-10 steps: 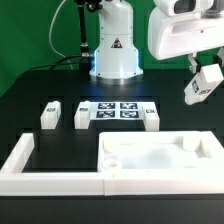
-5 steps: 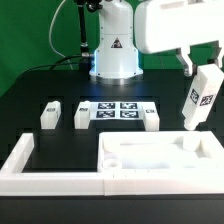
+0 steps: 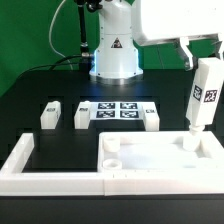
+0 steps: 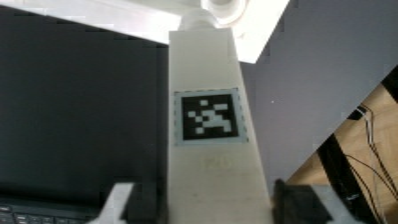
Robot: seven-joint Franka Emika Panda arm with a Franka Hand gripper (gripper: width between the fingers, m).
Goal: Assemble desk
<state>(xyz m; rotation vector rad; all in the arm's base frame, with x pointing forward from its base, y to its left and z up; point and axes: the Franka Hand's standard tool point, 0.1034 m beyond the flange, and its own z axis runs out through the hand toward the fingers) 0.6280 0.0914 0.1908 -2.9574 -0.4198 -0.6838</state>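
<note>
At the upper right of the exterior view, the gripper grasps the held leg by its upper end. Its jaws are partly closed, with the white block clamped between them. The held leg hangs nearly upright, leaning slightly, with its black-and-white tag facing the camera. Its lower end is over the far corner of the panel on the exterior view's right. Whether it touches the socket there cannot be told.

The wrist view shows both fingers pressed against opposite sides of the same block, with the tag on its face partway along.

The panel lies flat at the lower right of the frame, just beside the border wall. On the black table, a loose leg and a second leg lie at middle left. A third leg lies just beside the marker board on the exterior view's right.
</note>
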